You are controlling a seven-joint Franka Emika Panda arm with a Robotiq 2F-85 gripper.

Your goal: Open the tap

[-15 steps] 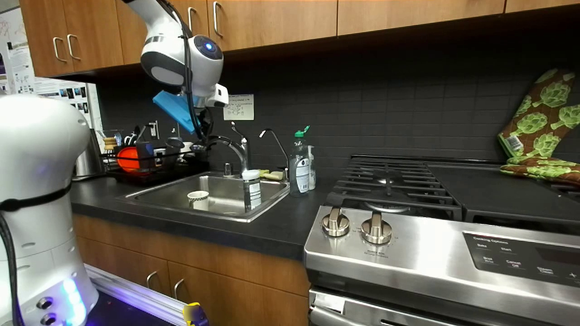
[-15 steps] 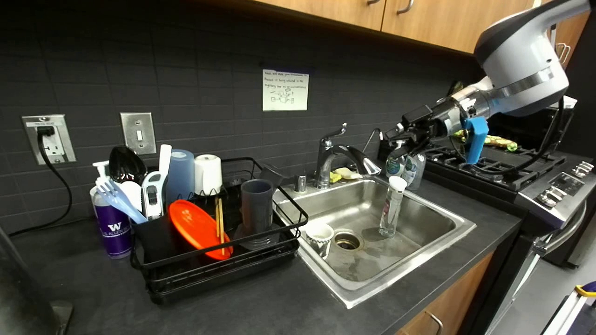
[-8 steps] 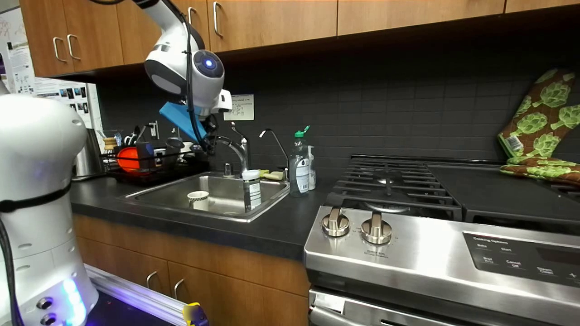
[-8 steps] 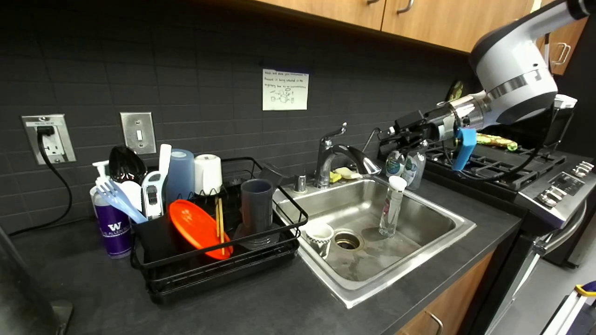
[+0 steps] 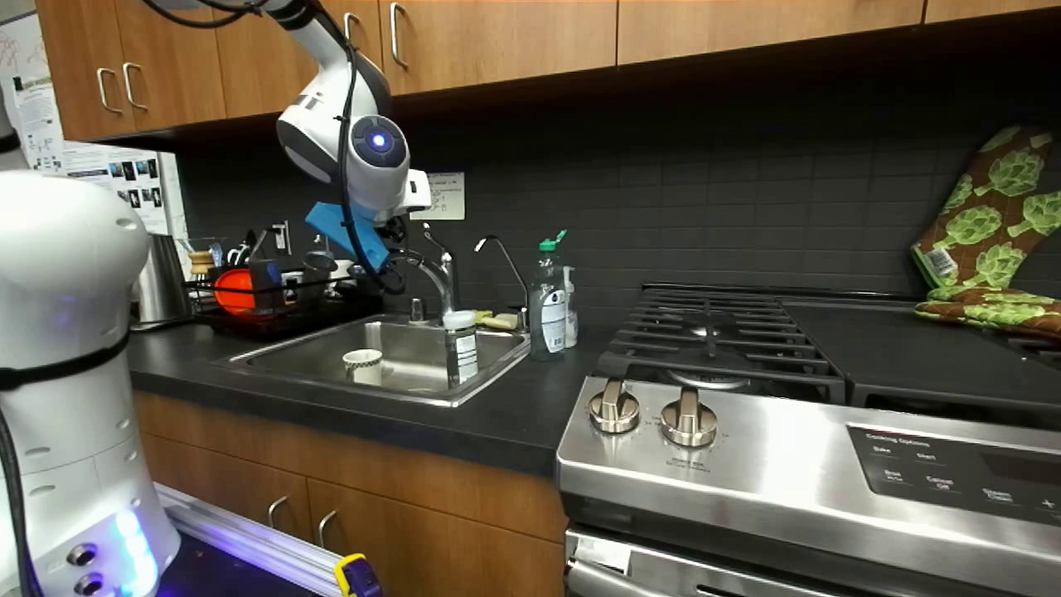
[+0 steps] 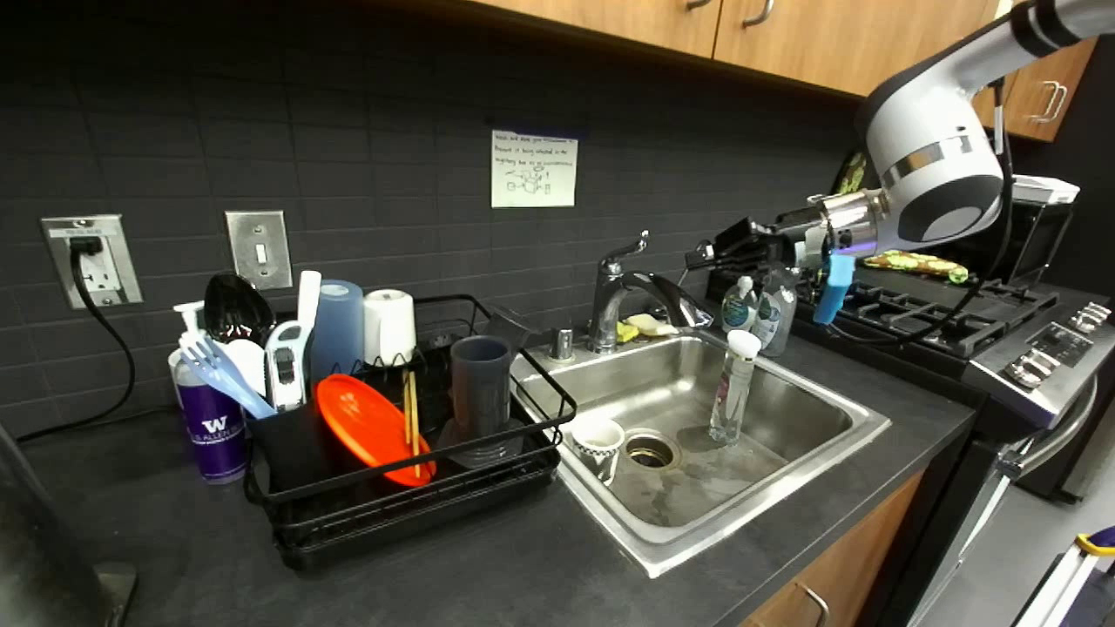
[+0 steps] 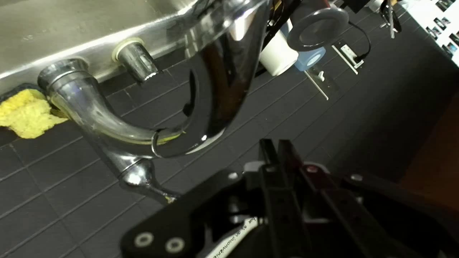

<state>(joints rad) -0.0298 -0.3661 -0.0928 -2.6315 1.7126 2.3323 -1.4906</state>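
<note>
Two taps [image 6: 607,305] are standing near the gripper [image 7: 275,143]; lower than it, one sink [image 6: 658,549] is holding one cup [image 6: 597,440] and one bottle [image 6: 731,396].

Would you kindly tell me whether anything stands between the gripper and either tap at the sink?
Nothing visible stands between the gripper and the lever of the chrome tap; its spout arches below. In an exterior view, the chrome tap falls between the gripper and the slim gooseneck tap, though depth is unclear.
</note>
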